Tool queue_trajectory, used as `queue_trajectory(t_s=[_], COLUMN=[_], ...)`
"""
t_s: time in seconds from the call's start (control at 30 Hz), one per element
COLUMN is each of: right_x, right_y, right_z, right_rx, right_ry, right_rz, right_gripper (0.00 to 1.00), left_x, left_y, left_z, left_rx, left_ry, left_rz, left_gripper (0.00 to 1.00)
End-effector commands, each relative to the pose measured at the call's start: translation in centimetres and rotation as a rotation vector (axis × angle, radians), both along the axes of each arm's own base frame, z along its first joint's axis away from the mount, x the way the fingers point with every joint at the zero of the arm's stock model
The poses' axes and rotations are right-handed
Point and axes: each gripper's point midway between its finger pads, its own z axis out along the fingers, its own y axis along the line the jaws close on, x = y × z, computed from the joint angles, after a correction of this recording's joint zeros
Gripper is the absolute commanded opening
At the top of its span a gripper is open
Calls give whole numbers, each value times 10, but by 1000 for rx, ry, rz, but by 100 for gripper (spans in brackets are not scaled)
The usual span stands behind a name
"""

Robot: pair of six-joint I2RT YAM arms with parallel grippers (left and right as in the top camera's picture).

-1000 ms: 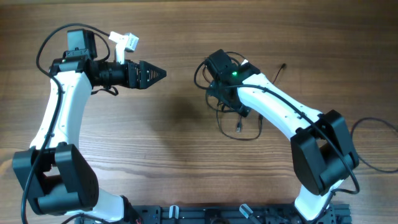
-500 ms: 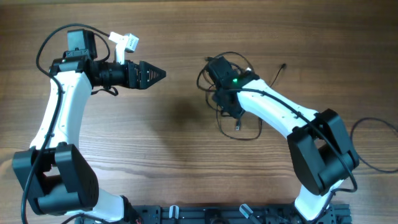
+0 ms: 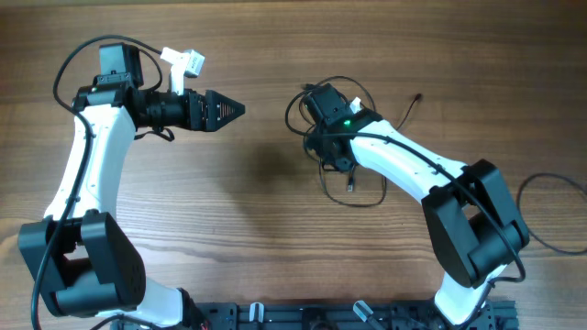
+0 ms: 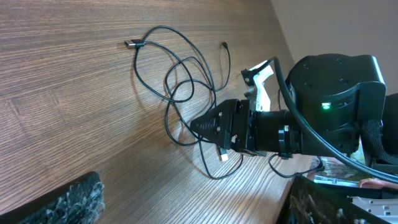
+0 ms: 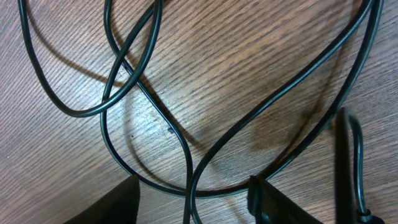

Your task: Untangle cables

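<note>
Cables [image 5: 124, 62]: tangled loops on bench [image 3: 275, 229], centre-right. Right hand [image 5: 193, 202]: half open, straddling crossing strands, nothing gripped. Left hand [image 3: 240, 109]: wide open, empty, well apart. Step: likely picking; next, close and lift clear.

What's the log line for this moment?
left hand: open, empty, away from cables | right hand: low over cables, fingers apart around crossing strands | cables: looped, crossing

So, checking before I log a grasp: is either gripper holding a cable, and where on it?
Nothing held: right gripper straddles crossing strands of the cables, jaws apart; left gripper empty.
</note>
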Motion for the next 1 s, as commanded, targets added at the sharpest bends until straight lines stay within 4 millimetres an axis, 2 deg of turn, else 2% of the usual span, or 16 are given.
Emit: queue_trajectory(t_s=[0.0, 0.07, 0.1, 0.2, 0.3, 0.37, 0.4, 0.43, 0.5, 0.57, 0.63, 0.7, 0.77, 0.9, 0.93, 0.97], right_x=[-8, -16, -16, -9, 6, 23, 32, 37, 33, 15, -3, -20, -33, -65, -63, -51], right_y=[-7, -12, -12, -2, -2, -12, -20, -29, -33, -49, -62, -72, -75, -28, -29, -39], right_z=[-15, -27, -28, -21, 4, 45, 76, 123, 171, 230, 265, 282, 284, 298, 300, 302], right_rx=[-39, -39, -37, 16, 45, 63, 70, 85, 115, 113, 85, 19, -31, 65, 30, -38], right_ry=[15, 31, 28, 6, -78, -193, -269, -376, -477, -592, -679, -733, -742, -869, -893, -899], right_rz=[5, -8, -8, 31, 71, 115, 143, 206, 289, 329, 363, 439, 534, 978, 1008, 937], right_gripper=[57, 30, 4, 4, 4, 5, 4, 4, 4, 4, 4, 4, 4, 4, 4, 4], left_x=[-1, -1, -1, -1, -1, 0, 1, 1, 1, 1, 1, 1, 1, 1, 2, 3], left_y=[-2, -3, -3, -3, -3, -2, -2, -2, -2, -2, -2, -2, -2, -2, -2, -1], left_z=[-1, 1, 1, 1, 1, 1, 1, 1, 1, 1, 1, 1, 1, 1, 1, 1], left_rx=[-9, -20, -20, -20, -19, -18, -18, -17, -17, -16, -16, -16, -17, -15, -14, -7], left_ry=[-6, -7, -7, -8, -8, -13, -17, -20, -20, -23, -23, -22, -22, -26, -30, -36], left_rz=[-13, -17, -17, -17, -17, -17, -17, -17, -17, -19, -19, -19, -20, -22, -21, -19], left_gripper=[99, 99, 99, 99, 99, 99, 99, 99, 100, 99, 99, 99, 100, 100, 100, 100])
